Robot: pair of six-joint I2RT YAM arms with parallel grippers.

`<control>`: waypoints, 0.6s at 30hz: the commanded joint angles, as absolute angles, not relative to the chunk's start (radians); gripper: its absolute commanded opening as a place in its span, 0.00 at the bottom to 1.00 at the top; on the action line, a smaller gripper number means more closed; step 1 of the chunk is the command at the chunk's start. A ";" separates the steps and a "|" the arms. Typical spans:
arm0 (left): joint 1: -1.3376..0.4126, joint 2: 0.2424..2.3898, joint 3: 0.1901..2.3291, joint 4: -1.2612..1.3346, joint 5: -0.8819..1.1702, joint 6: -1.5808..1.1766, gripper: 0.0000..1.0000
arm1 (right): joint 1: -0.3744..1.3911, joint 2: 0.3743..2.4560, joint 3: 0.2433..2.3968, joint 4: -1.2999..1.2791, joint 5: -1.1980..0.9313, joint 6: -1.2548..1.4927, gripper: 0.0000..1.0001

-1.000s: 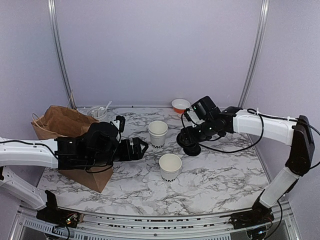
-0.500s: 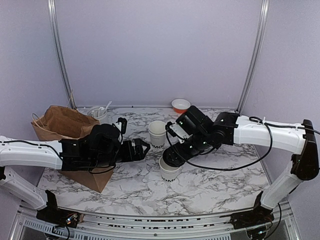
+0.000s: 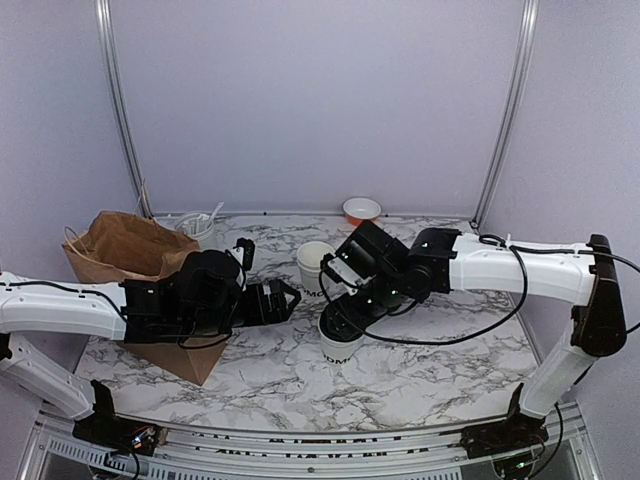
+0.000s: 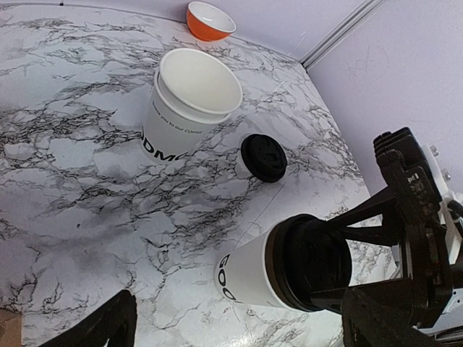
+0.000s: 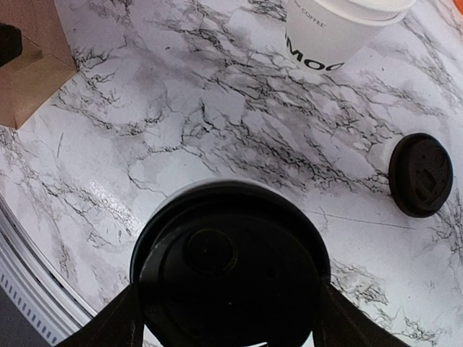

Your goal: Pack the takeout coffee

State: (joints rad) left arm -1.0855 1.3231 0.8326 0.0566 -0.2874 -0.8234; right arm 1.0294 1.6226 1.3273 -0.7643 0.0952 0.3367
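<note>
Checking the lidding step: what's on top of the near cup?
A black lid covers the mouth of the near cup, held between the fingers of the right tool. Whether it is pressed fully home cannot be told; the cup's inside is hidden beneath it.

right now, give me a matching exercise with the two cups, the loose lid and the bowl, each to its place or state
1 near cup
2 far cup
3 loose lid
4 bowl

a orange, at the back
b flat on the table
c open, no lid
d topped by the held lid

Pairs: 1-d, 2-c, 3-b, 4-a
</note>
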 commanded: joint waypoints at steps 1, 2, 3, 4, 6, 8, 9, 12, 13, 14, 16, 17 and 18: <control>-1.080 1.322 0.817 0.081 -0.279 -0.825 0.99 | 1.041 1.641 1.383 -0.771 0.110 0.337 0.75; -1.080 1.320 0.814 0.080 -0.279 -0.826 0.99 | 1.041 1.646 1.385 -0.773 0.110 0.335 0.75; -1.080 1.319 0.812 0.080 -0.279 -0.826 0.99 | 1.042 1.647 1.387 -0.773 0.110 0.334 0.75; -1.080 1.317 0.810 0.079 -0.279 -0.827 0.99 | 1.042 1.650 1.389 -0.774 0.110 0.334 0.75; -1.080 1.315 0.808 0.078 -0.279 -0.828 0.99 | 1.043 1.655 1.391 -0.777 0.109 0.333 0.75; -1.080 1.315 0.807 0.078 -0.279 -0.828 0.99 | 1.044 1.662 1.392 -0.782 0.106 0.334 0.75; -1.080 1.315 0.807 0.078 -0.278 -0.828 0.99 | 1.047 1.665 1.394 -0.784 0.105 0.332 0.75; -1.078 1.318 0.809 0.078 -0.276 -0.827 0.99 | 1.052 1.677 1.397 -0.789 0.102 0.330 0.75; -1.079 1.320 0.810 0.078 -0.275 -0.826 0.99 | 1.053 1.681 1.396 -0.793 0.101 0.330 0.75; -1.078 1.322 0.811 0.078 -0.273 -0.825 0.99 | 1.055 1.685 1.399 -0.798 0.101 0.330 0.75; -1.078 1.326 0.811 0.079 -0.271 -0.825 0.99 | 1.057 1.691 1.398 -0.802 0.101 0.330 0.75; -1.078 1.328 0.813 0.080 -0.269 -0.825 0.99 | 1.057 1.692 1.396 -0.803 0.102 0.331 0.75; -1.078 1.330 0.813 0.080 -0.268 -0.825 0.99 | 1.057 1.694 1.393 -0.805 0.104 0.333 0.75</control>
